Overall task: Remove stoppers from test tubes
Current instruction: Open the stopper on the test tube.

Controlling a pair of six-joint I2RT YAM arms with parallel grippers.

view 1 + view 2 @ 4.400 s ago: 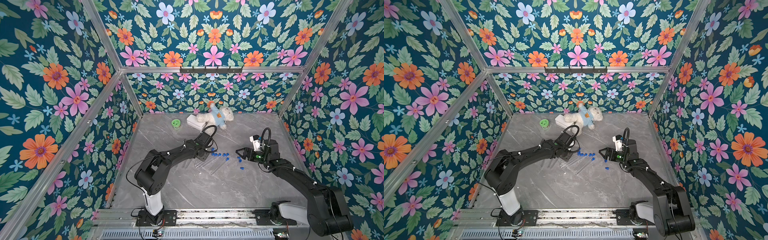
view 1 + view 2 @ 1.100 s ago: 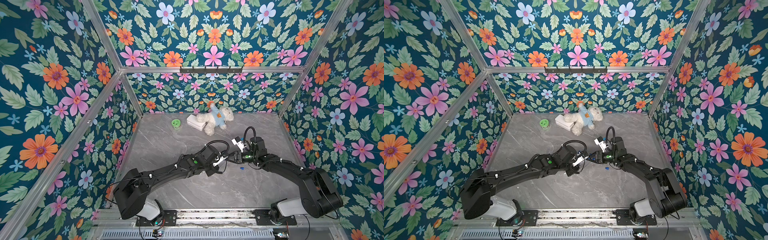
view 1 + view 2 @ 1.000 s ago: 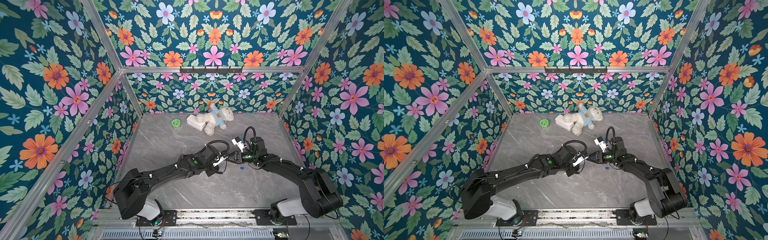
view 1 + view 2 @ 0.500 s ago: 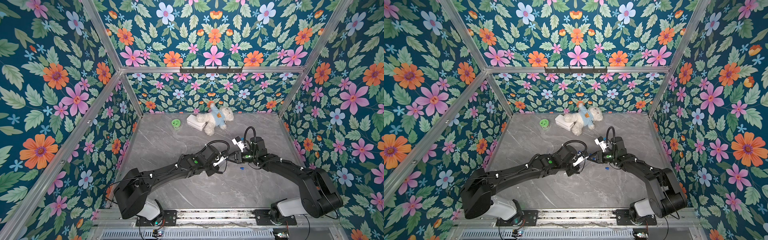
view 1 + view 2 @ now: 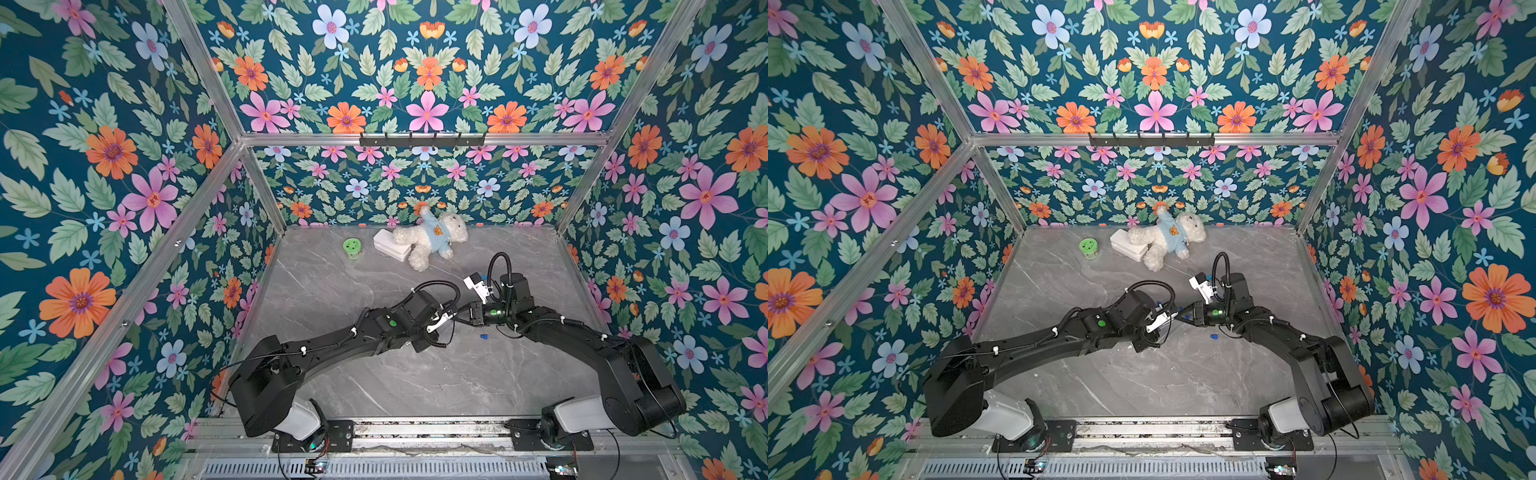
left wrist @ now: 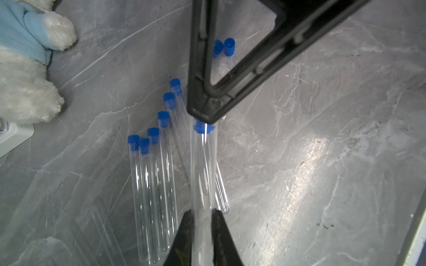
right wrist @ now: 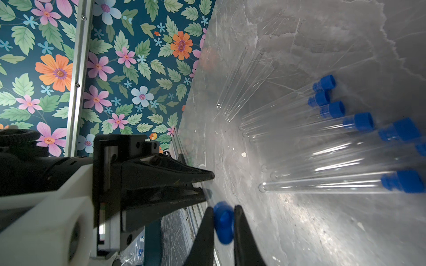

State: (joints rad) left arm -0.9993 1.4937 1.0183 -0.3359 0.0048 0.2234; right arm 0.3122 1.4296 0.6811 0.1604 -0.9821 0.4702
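stopper (image 7: 223, 224) half hidden inside right tool (image 7: 222, 208) — its tube (image 6: 201, 165) plainly visible.

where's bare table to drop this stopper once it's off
Bare: the marble in front, between the left arm, the right arm and the base rail; the far right corner. Crowded: the stoppered test tubes mid-table; teddy, white box and green lid along the far wall.
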